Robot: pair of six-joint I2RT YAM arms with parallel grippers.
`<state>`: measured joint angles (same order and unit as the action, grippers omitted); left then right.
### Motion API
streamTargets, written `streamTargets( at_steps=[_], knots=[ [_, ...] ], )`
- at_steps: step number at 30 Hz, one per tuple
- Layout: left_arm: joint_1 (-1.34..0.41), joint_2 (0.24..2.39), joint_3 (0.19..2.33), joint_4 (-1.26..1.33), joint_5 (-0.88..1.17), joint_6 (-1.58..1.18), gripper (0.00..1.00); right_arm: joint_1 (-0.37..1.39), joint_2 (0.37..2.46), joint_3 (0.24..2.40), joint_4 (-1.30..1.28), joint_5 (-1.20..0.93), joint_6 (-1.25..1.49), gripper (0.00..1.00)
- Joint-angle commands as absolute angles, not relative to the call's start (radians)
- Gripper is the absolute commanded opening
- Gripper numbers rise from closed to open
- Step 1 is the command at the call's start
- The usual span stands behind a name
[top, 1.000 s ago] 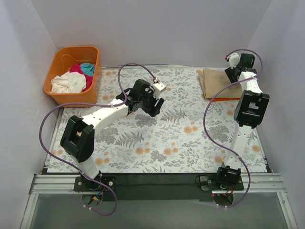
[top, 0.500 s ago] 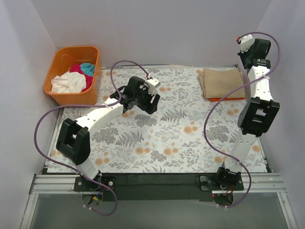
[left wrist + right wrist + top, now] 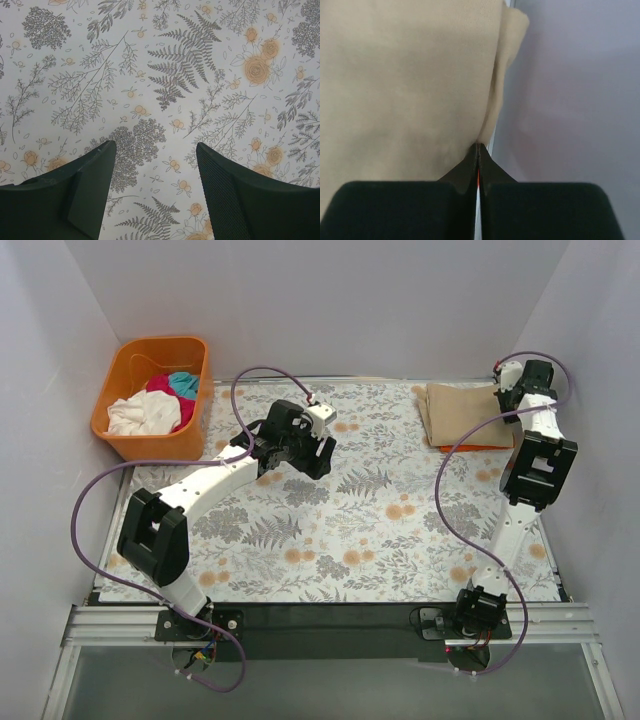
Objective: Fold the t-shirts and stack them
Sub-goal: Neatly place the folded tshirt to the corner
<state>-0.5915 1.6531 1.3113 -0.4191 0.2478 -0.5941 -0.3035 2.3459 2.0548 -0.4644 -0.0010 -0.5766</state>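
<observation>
A folded tan t-shirt [image 3: 465, 412] lies at the table's far right, with an orange t-shirt [image 3: 462, 447] peeking out along its near edge. My right gripper [image 3: 505, 397] hangs at the tan shirt's right edge. In the right wrist view its jaws are pressed together [image 3: 477, 146], the tips touching the rim of the tan cloth [image 3: 405, 85], and nothing shows between them. My left gripper [image 3: 318, 464] hovers over mid-table, open [image 3: 155, 145], with only the flowered cloth under it. White [image 3: 143, 415], magenta [image 3: 163, 386] and teal [image 3: 185, 383] t-shirts lie crumpled in the basket.
The orange plastic basket [image 3: 150, 348] stands at the far left corner, on the flowered tablecloth [image 3: 380, 530]. The lilac side wall [image 3: 570, 100] rises right beside the right gripper. Purple cables loop over both arms.
My right gripper rose above the tan shirt, came back down to its right edge and went from open to shut. The left arm shifted slightly left, then held still.
</observation>
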Motion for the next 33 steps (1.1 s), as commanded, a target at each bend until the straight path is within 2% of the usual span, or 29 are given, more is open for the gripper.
streamTargets(
  at_steps=[1, 7, 10, 11, 12, 14, 15, 16, 17, 20, 21, 23, 24, 29, 33],
  knots=[
    [-0.583, 1.627, 1.315, -0.426, 0.262, -0.606, 0.61, -0.316, 2.370, 2.134, -0.443, -0.006, -0.568, 0.01],
    [-0.571, 1.652, 1.339, -0.436, 0.270, -0.617, 0.61, -0.318, 2.375, 2.141, -0.407, 0.075, -0.592, 0.01],
    [-0.555, 1.652, 1.361, -0.449, 0.284, -0.627, 0.61, -0.313, 2.294, 2.109, -0.411, 0.065, -0.597, 0.01],
    [-0.551, 1.649, 1.364, -0.452, 0.287, -0.633, 0.62, -0.305, 2.266, 2.100, -0.416, 0.057, -0.597, 0.05],
    [-0.543, 1.646, 1.367, -0.454, 0.299, -0.637, 0.63, -0.301, 2.238, 2.092, -0.438, 0.046, -0.594, 0.14],
    [-0.517, 1.643, 1.384, -0.474, 0.317, -0.652, 0.64, -0.281, 2.148, 2.076, -0.469, 0.018, -0.592, 0.25],
    [-0.503, 1.644, 1.393, -0.485, 0.351, -0.672, 0.77, -0.273, 2.116, 2.066, -0.491, 0.015, -0.586, 0.31],
    [-0.471, 1.654, 1.416, -0.517, 0.377, -0.683, 0.85, -0.267, 2.056, 2.056, -0.505, 0.008, -0.583, 0.44],
    [-0.451, 1.657, 1.431, -0.535, 0.406, -0.698, 0.97, -0.255, 2.027, 2.036, -0.517, 0.008, -0.577, 0.50],
    [-0.373, 1.661, 1.457, -0.583, 0.489, -0.750, 0.98, -0.220, 1.927, 2.020, -0.600, -0.052, -0.555, 0.69],
    [-0.335, 1.657, 1.456, -0.594, 0.498, -0.762, 0.98, -0.206, 1.881, 2.002, -0.641, -0.063, -0.548, 0.80],
    [-0.305, 1.643, 1.460, -0.609, 0.515, -0.761, 0.98, -0.163, 1.839, 1.979, -0.687, -0.101, -0.511, 0.84],
    [-0.287, 1.637, 1.459, -0.624, 0.514, -0.758, 0.98, -0.147, 1.801, 1.952, -0.737, -0.124, -0.493, 0.98],
    [-0.284, 1.592, 1.431, -0.684, 0.447, -0.719, 0.98, -0.028, 1.666, 1.726, -0.779, -0.294, -0.381, 0.98],
    [-0.284, 1.531, 1.272, -0.690, 0.427, -0.687, 0.98, 0.083, 1.542, 1.473, -0.756, -0.406, -0.333, 0.98]
  ],
)
